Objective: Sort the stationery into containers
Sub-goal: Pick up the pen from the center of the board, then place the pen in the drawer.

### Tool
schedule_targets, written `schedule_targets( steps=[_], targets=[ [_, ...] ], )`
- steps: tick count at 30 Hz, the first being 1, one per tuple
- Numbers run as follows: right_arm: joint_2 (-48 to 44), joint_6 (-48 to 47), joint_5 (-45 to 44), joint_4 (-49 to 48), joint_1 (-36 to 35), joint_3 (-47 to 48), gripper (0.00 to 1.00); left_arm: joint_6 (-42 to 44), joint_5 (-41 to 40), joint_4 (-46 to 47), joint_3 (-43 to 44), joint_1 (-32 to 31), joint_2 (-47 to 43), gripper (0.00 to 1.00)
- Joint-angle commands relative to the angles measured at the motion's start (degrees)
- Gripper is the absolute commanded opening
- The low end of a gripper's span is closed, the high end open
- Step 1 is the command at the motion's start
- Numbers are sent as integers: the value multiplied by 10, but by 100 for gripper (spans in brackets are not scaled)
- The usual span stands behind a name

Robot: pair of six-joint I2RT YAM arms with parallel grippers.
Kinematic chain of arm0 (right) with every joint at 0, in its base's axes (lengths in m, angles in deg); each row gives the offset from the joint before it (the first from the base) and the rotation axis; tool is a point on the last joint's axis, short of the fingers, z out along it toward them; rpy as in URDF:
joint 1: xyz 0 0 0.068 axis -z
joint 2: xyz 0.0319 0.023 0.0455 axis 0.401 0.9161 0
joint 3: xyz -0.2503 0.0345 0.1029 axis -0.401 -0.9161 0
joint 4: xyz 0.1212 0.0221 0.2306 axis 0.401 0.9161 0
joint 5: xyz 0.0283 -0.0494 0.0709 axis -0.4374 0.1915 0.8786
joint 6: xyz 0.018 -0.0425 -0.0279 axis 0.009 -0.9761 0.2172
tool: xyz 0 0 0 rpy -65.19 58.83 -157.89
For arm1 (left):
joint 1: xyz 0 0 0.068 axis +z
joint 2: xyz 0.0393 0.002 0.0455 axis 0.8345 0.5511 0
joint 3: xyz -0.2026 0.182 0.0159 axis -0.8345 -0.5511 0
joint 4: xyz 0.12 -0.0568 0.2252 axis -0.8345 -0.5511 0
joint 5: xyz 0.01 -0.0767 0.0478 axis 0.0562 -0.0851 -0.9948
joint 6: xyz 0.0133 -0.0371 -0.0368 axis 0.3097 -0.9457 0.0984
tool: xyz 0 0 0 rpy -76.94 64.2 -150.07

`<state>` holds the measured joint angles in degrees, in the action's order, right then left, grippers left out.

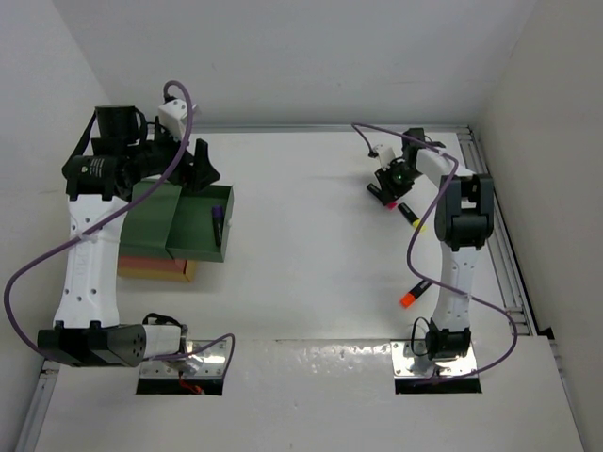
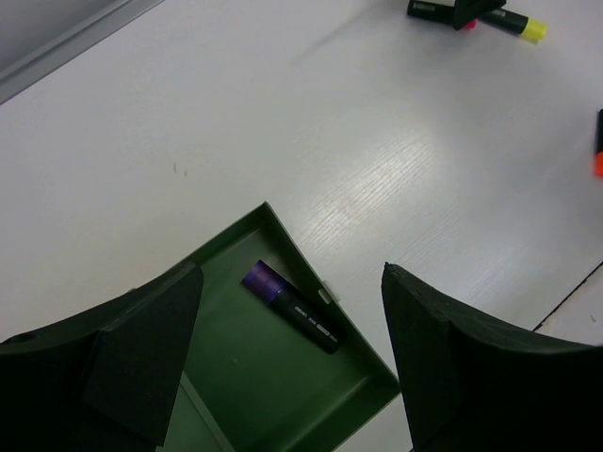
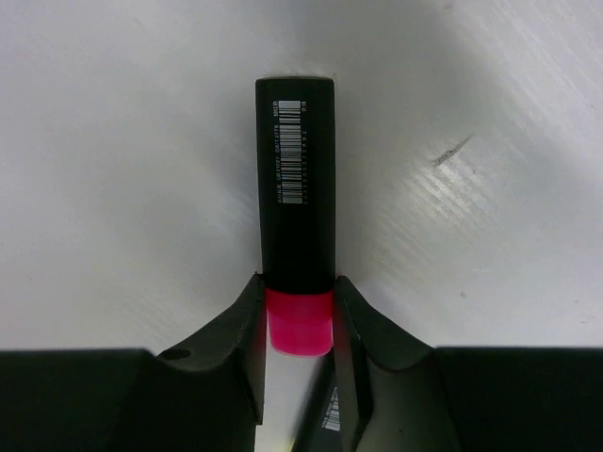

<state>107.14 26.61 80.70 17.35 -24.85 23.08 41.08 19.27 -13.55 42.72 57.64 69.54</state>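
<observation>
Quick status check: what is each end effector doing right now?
Left end effector: open, holding nothing, above the green tray.
Right end effector: closed on the pink highlighter at its cap end.

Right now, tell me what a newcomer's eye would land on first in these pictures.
The right gripper, far right on the table, pinches the pink highlighter by its bright cap. On the left, the open left gripper hangs over the dark green tray, where a purple highlighter lies. An orange highlighter lies loose beside the right arm.
</observation>
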Motion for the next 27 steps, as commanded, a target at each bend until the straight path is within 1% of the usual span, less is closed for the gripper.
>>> schedule_targets(
  steps=[1,2,3,4,5,7,8,9,10,11,12,14,15,17,18,19,20,21,22,25,27],
  targets=[
    [-22,-30,12,-4,-2,-35,8,4,6,23,-13,-5,-19,83],
    [-42,-41,27,-1,-5,-48,4,13,12,33,-24,-5,-26,82],
    [-54,-44,39,6,-9,-55,3,19,26,37,-31,-5,-30,82],
    [-64,-47,54,15,-12,-61,2,27,34,51,-37,-21,-36,82],
    [-87,-45,86,23,-19,-66,2,46,37,59,-55,-29,-48,82],
    [-106,-34,128,70,-26,-62,0,89,23,84,-73,-45,-62,81],
    [-114,-29,152,88,-32,-55,0,105,13,93,-94,-64,-78,80],
    [-130,-21,197,121,-44,-53,0,122,-7,102,-104,-73,-86,80],
    [-138,-8,219,137,-53,-49,0,150,-14,116,-113,-89,-94,80],
    [-155,0,261,160,-70,-48,0,162,-16,119,-122,-99,-102,80],
    [-163,10,278,168,-79,-47,0,177,-17,122,-124,-109,-103,79],
    [-177,46,310,177,-107,-46,0,209,-15,112,-123,-144,-99,79],
    [-189,77,340,183,-116,-42,0,232,-19,102,-122,-173,-97,78],
    [-198,123,369,174,-134,-40,0,251,-32,95,-122,-202,-90,78],
    [-201,150,380,162,-148,-37,0,259,-50,96,-129,-218,-90,78],
    [-206,198,409,155,-155,-30,0,272,-63,96,-132,-250,-87,78],
    [-205,217,423,148,-167,-26,0,280,-89,97,-135,-269,-85,78],
    [-205,256,436,144,-173,-21,0,288,-100,96,-137,-286,-83,78],
    [-203,272,455,141,-180,-12,0,300,-112,96,-141,-321,-76,78],
    [-201,321,478,137,-201,0,0,323,-145,88,-141,-379,-59,78],
    [-204,327,482,145,-213,2,0,335,-166,81,-141,-399,-50,78]
  ],
)
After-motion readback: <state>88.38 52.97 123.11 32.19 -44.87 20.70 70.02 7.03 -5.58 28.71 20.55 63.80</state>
